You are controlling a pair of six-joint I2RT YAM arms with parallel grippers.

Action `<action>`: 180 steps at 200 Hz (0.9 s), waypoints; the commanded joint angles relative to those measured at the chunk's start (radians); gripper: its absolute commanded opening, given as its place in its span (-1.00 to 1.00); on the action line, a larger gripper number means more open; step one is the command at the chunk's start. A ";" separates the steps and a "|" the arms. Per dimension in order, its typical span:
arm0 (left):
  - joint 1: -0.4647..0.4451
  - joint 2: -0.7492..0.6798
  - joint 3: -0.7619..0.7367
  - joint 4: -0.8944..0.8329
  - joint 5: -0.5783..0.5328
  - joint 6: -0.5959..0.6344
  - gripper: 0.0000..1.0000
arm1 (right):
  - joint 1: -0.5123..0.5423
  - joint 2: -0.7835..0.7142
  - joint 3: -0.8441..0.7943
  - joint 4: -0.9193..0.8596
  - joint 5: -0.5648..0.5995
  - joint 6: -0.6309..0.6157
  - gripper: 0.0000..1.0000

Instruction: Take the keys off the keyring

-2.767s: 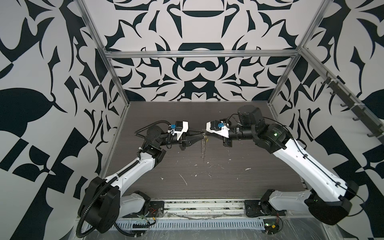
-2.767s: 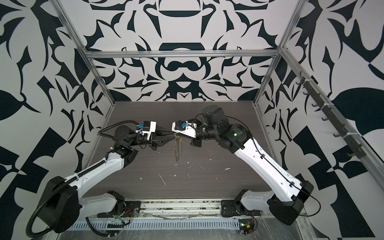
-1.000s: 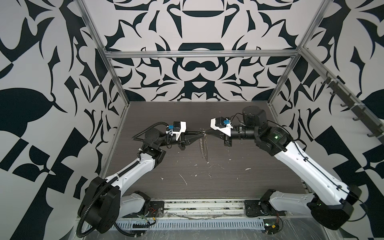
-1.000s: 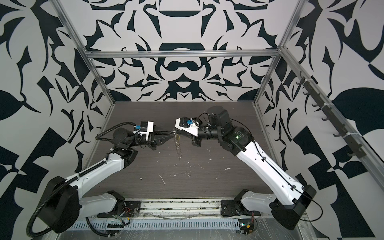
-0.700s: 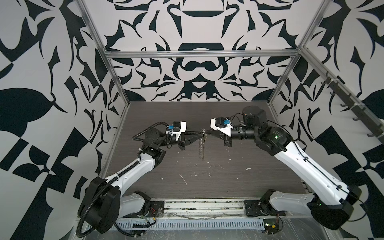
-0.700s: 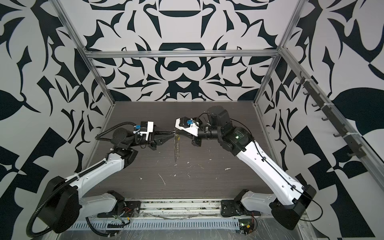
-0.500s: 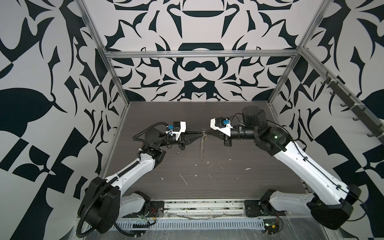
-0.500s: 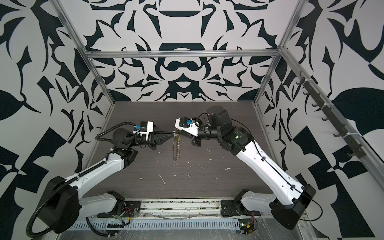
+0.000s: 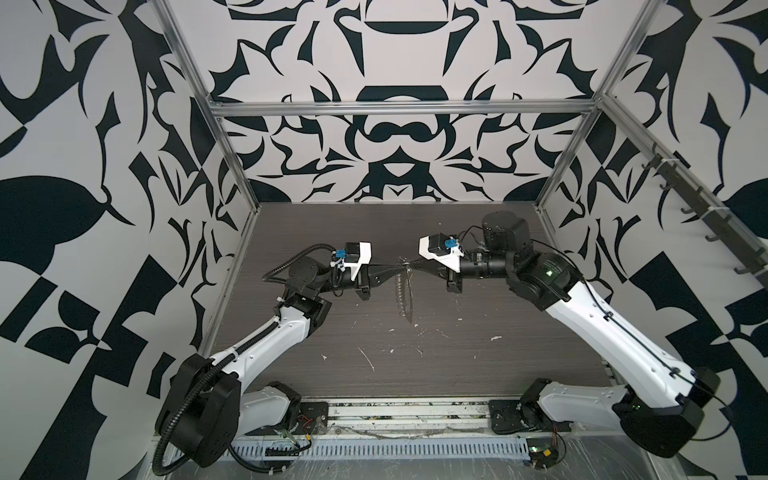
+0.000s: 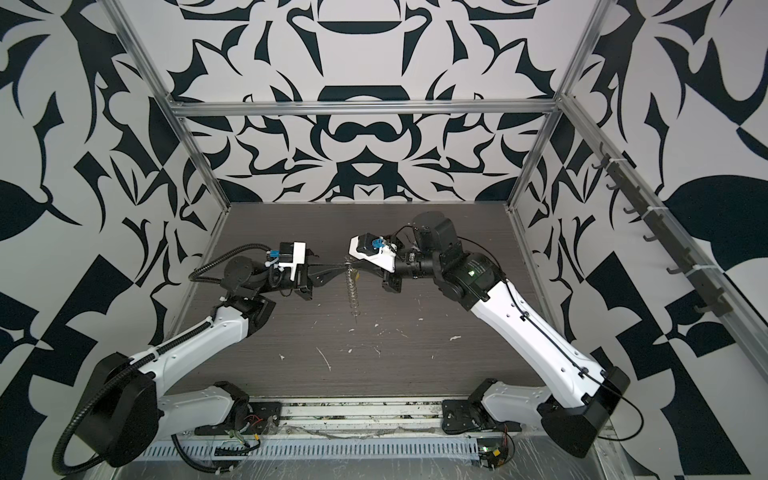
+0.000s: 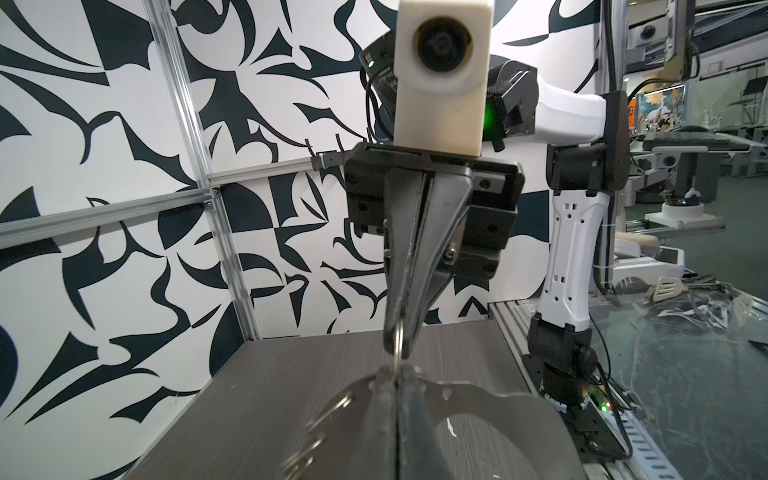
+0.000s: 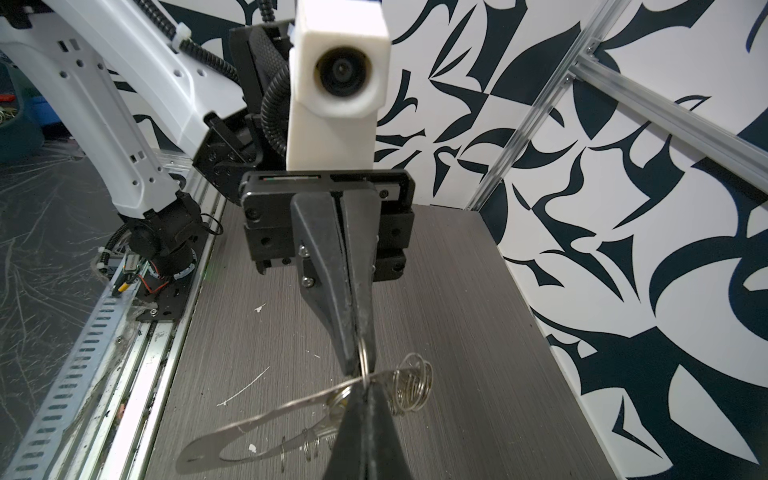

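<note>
Left pincer (image 9: 397, 265) tight; keyring (image 12: 365, 356) half-hidden

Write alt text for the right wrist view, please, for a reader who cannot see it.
The left gripper and the right gripper meet tip to tip above a dark table, fingers shut, both pinching a silvery keyring. Its flat hoop hangs from them, with a coil of small rings beside it.

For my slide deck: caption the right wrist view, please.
Left gripper and right gripper, both shut, hold a keyring between them above the table.
</note>
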State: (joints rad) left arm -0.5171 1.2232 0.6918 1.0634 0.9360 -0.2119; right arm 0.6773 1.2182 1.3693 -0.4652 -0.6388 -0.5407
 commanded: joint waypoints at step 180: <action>0.014 -0.110 -0.031 -0.097 0.013 0.272 -1.00 | 0.000 -0.162 -0.382 0.488 0.000 0.225 -0.21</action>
State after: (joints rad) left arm -0.5087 1.1316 0.6754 0.9455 0.9398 0.0498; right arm 0.6590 1.0622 0.9928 -0.1413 -0.6037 -0.3824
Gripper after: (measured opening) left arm 0.041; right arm 0.397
